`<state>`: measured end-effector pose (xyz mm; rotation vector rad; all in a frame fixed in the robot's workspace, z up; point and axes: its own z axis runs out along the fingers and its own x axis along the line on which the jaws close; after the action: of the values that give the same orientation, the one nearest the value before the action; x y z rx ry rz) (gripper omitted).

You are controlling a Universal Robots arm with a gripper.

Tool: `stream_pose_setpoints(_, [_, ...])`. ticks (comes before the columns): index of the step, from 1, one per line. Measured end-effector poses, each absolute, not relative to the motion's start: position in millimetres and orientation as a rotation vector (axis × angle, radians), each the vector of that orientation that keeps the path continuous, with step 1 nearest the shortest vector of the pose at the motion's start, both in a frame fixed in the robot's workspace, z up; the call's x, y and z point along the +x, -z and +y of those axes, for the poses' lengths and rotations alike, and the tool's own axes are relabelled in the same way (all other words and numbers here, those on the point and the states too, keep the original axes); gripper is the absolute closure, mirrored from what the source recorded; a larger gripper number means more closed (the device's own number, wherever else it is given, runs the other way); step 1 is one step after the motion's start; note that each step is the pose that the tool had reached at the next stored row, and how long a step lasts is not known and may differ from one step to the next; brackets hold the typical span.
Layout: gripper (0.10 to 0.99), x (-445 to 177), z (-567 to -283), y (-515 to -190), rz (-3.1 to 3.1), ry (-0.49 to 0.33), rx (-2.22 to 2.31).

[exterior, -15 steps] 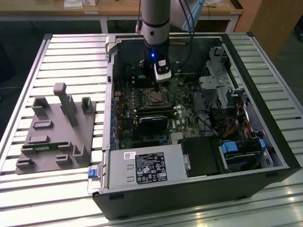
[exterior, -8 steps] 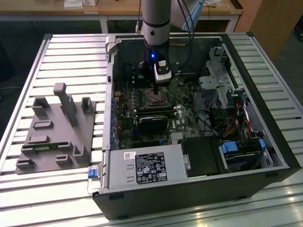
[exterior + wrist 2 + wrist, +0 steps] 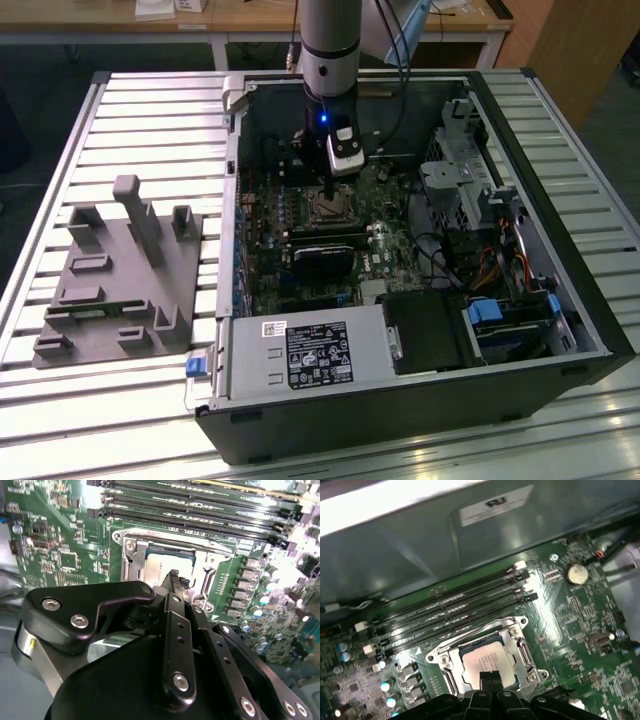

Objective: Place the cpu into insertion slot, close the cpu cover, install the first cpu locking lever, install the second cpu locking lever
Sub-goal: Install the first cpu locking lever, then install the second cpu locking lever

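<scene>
The cpu (image 3: 485, 662) already sat in the insertion slot (image 3: 451, 656) under the cpu cover (image 3: 522, 652), straight below the end effector (image 3: 491, 676), whose fingers were pinched together, holding nothing.

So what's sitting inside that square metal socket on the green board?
The cpu lies flat inside the insertion slot, with the cpu cover framing its silvery top. The gripper hangs over its near edge, fingertips together, hiding that strip. Whatever lies beneath the chip is covered.
</scene>
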<state>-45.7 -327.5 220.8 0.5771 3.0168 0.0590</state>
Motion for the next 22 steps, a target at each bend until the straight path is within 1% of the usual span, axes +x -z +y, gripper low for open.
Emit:
stream_pose_setpoints(7, [0.980, -44.9, -327.5, -218.4, 3.042, -0.061, 0.438])
stream_pose_setpoints(22, [0.980, -38.1, -327.4, -217.8, 3.044, -0.062, 0.426])
